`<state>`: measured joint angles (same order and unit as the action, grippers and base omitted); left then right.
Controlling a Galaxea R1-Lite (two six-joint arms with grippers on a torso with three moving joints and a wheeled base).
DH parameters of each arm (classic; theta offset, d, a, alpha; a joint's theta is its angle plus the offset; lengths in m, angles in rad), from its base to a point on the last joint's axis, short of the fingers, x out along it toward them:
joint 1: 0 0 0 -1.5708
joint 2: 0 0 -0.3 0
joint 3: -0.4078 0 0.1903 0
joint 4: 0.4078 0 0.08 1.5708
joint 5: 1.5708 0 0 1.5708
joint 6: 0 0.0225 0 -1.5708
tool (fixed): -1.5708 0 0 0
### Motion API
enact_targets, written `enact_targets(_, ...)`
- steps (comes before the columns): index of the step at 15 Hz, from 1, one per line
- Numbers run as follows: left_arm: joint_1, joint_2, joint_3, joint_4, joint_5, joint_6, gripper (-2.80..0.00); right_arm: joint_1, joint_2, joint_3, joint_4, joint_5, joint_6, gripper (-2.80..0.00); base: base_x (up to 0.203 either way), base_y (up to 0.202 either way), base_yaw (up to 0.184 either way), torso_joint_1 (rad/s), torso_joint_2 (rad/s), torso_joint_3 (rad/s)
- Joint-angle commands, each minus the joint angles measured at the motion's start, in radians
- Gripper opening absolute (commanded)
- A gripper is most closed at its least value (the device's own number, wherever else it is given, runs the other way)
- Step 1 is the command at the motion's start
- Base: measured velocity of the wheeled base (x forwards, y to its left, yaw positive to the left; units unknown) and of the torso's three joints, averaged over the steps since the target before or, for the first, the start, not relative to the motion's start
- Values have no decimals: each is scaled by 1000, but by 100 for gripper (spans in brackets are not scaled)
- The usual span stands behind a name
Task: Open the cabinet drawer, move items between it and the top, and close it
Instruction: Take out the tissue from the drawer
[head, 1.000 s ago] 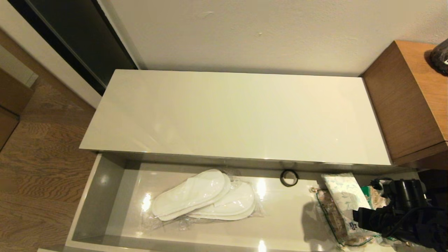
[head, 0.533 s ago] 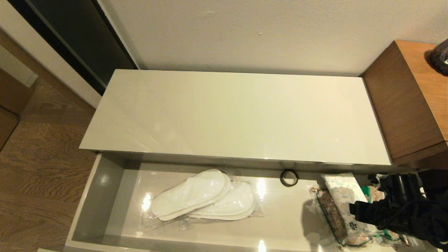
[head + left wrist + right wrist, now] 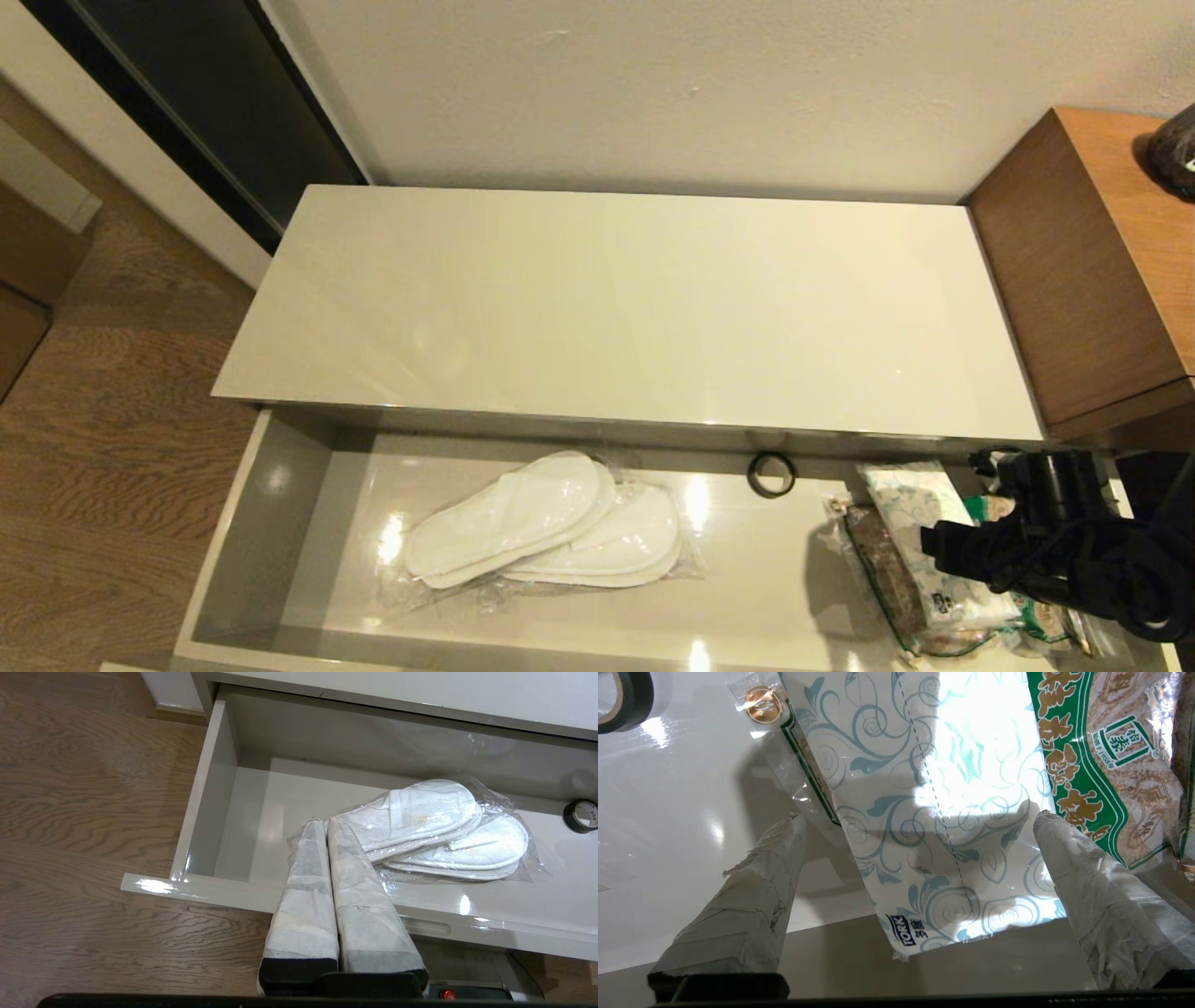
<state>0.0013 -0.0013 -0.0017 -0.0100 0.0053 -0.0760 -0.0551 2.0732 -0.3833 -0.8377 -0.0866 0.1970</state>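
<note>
A: Where's the tissue pack [image 3: 924,812] relative to the right hand [image 3: 920,826]?

B: Directly beneath it, in the drawer [image 3: 280,523], lying partly on the snack bag [image 3: 1106,765]. The hand is spread wide, one finger either side of the pack, nothing held.

A: How will it handle?

B: Probably light and soft, with a slick wrapper. I'd pinch across its narrow width near the middle; it should squash a little. Keep clear of the snack bag.

A: The left hand [image 3: 329,823]?

B: Clenched empty, hanging nearer the slippers [image 3: 434,826].
</note>
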Motion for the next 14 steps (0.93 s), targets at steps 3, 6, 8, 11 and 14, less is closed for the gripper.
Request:
enact_targets(3,0,1,0,-1,1,-1,-280,0,47,-11,-16,1,4,0,0,0,0,0,0,0)
enact_targets(6,0,1,0,-1,1,-2,-280,-2,75,-25,-22,2,7,0,0,0,0,0,0,0)
enact_targets(8,0,1,0,-1,1,-2,-280,-2,96,-34,-21,2,9,0,0,0,0,0,0,0)
enact_targets(11,0,1,0,-1,1,-2,-280,-2,117,-29,-21,2,13,0,0,0,0,0,0,0)
enact_targets(14,0,1,0,-1,1,-1,-280,-13,130,-22,-22,2,18,0,0,0,0,0,0,0)
